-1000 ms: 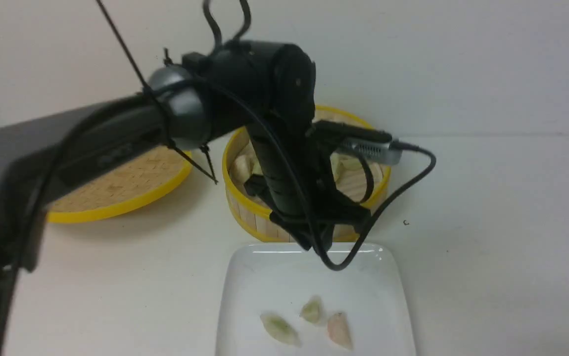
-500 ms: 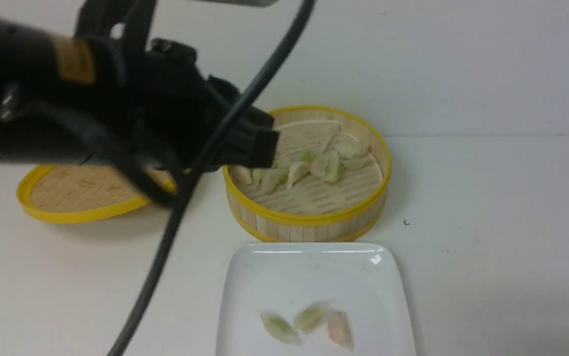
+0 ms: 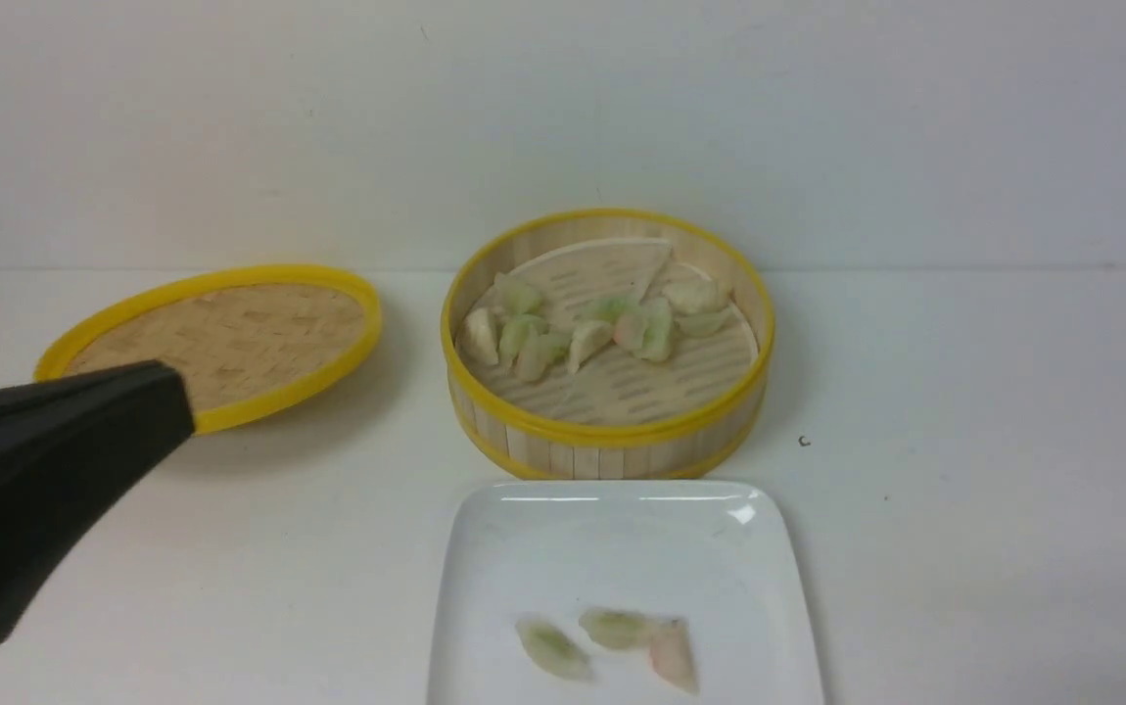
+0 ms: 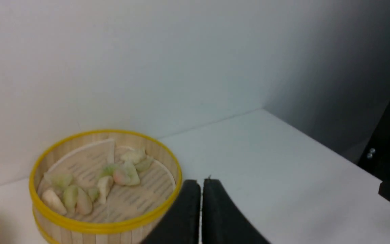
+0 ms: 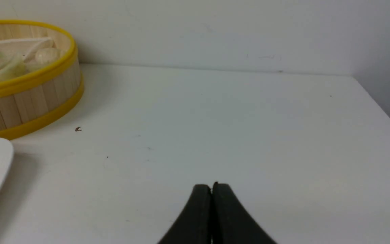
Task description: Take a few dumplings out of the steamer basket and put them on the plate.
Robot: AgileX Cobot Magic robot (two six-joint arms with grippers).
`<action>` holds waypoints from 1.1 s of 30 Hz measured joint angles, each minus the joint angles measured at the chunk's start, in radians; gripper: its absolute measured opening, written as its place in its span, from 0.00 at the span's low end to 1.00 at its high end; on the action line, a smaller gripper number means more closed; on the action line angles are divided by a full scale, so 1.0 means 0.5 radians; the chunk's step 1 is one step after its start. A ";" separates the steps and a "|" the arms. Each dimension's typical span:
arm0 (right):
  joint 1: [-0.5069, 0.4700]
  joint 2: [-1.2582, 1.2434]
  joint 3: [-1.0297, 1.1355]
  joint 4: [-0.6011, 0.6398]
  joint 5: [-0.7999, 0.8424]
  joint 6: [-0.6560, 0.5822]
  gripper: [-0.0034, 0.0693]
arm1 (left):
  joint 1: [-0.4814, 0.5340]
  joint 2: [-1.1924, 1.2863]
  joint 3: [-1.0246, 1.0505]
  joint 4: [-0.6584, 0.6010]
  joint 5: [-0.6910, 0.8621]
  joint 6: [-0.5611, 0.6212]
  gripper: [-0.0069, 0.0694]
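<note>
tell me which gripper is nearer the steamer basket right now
Left. The left gripper is shut and raised high over the table, to the steamer basket's left; the right gripper is shut over bare table, well off to the basket's right.

Front view: raised, near, looking forward and down over the white tabletop (image 3: 964, 392) to the wall. Left wrist view: raised, looks across the round bamboo-slat steamer basket with yellow rim bands (image 4: 106, 228) toward the wall corner. Right wrist view: low over the table; basket (image 5: 28, 101) at frame edge. All three share the basket (image 3: 612, 446).
</note>
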 joint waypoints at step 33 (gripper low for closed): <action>0.000 0.000 0.000 0.000 0.000 0.000 0.03 | 1.069 -0.915 1.325 0.314 -0.058 0.159 0.08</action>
